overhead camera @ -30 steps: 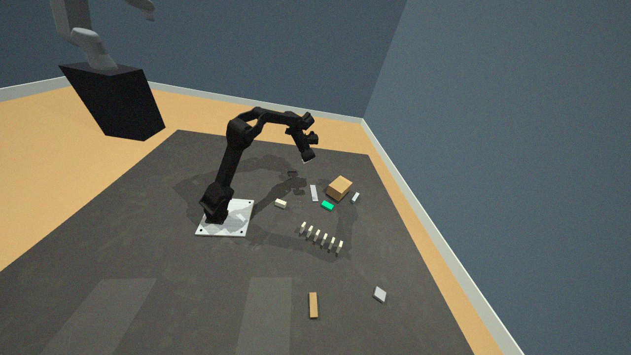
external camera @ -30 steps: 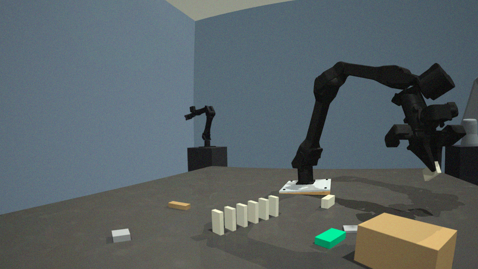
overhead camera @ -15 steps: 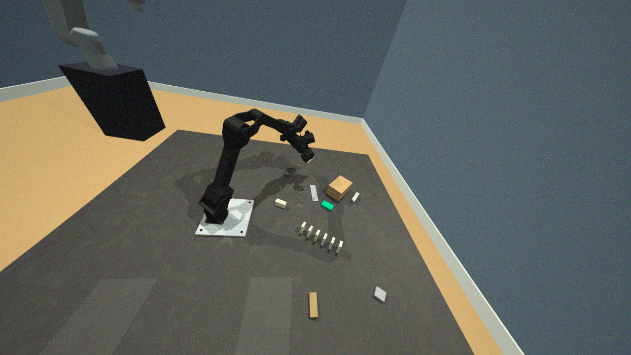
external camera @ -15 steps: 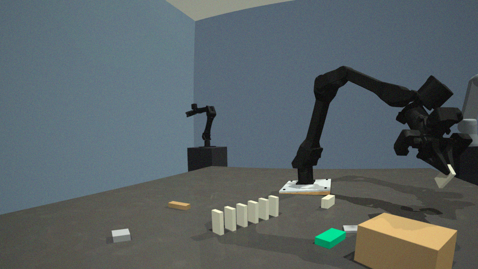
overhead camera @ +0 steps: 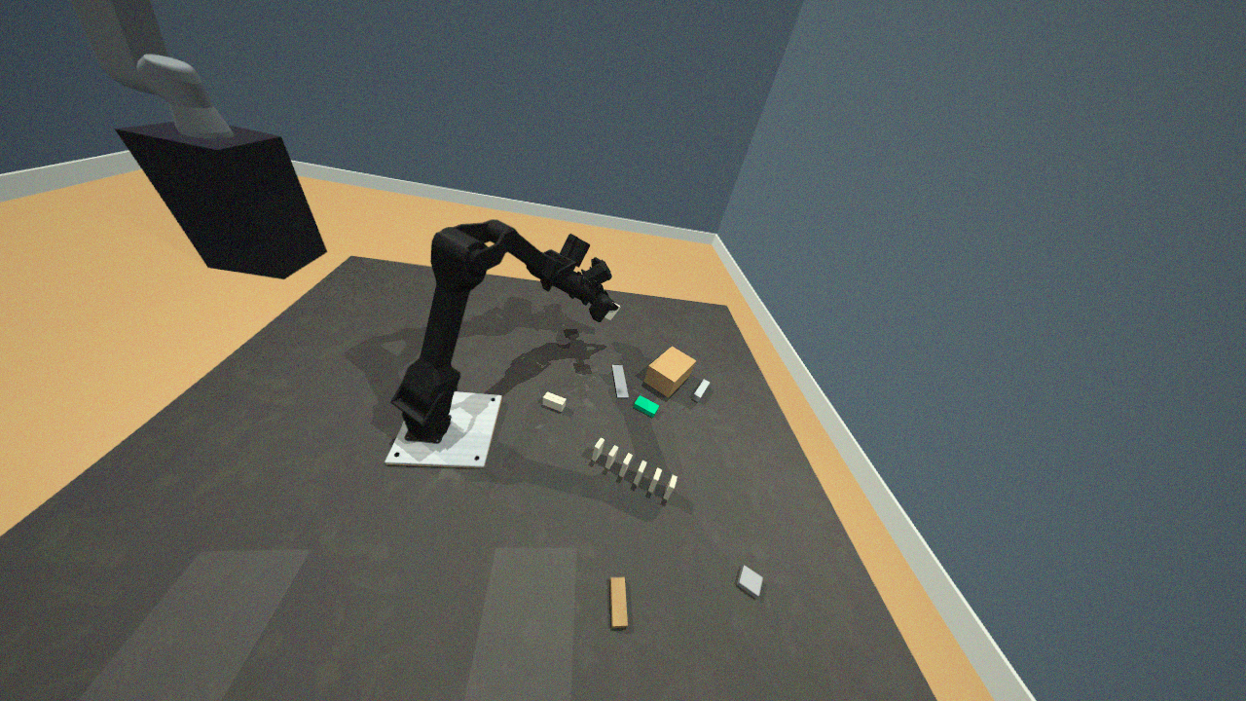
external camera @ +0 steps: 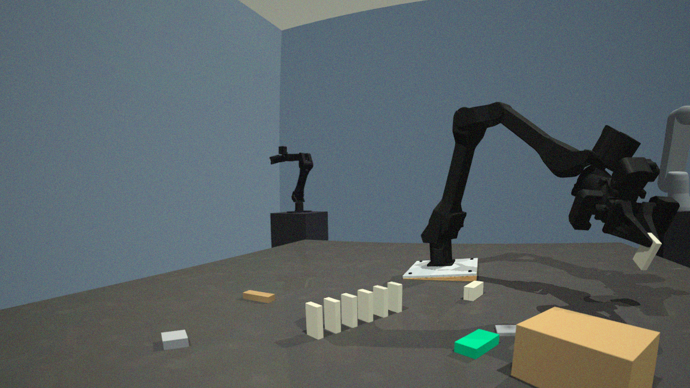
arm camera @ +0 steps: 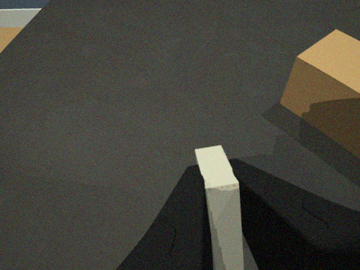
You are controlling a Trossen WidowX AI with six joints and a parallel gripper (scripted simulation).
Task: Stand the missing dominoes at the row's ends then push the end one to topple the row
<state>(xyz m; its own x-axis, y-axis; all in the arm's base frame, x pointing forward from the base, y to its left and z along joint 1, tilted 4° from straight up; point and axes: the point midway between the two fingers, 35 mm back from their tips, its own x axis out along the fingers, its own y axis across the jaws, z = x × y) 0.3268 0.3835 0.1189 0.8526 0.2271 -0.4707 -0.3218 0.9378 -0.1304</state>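
Observation:
Several cream dominoes (overhead camera: 640, 473) (external camera: 365, 305) stand upright in an evenly spaced row on the dark table. My gripper (overhead camera: 607, 313) (external camera: 651, 237) (arm camera: 212, 173) is shut on another cream domino (overhead camera: 613, 311) (external camera: 646, 254) (arm camera: 225, 217). It holds that domino tilted in the air, well away from the row, behind the orange box as the exterior camera sees it. A further cream domino (overhead camera: 553, 401) (external camera: 473, 291) lies on the table between the arm's base and the green block.
An orange box (overhead camera: 670, 369) (external camera: 581, 345) (arm camera: 326, 75) is the tallest obstacle. Near it are a green block (overhead camera: 645, 406) (external camera: 476, 343), a flat grey strip (overhead camera: 619, 381) (external camera: 505, 330) and a small grey block (overhead camera: 701, 389). A wooden bar (overhead camera: 618, 602) (external camera: 258, 296) and a grey block (overhead camera: 750, 581) (external camera: 174, 339) lie beyond the row.

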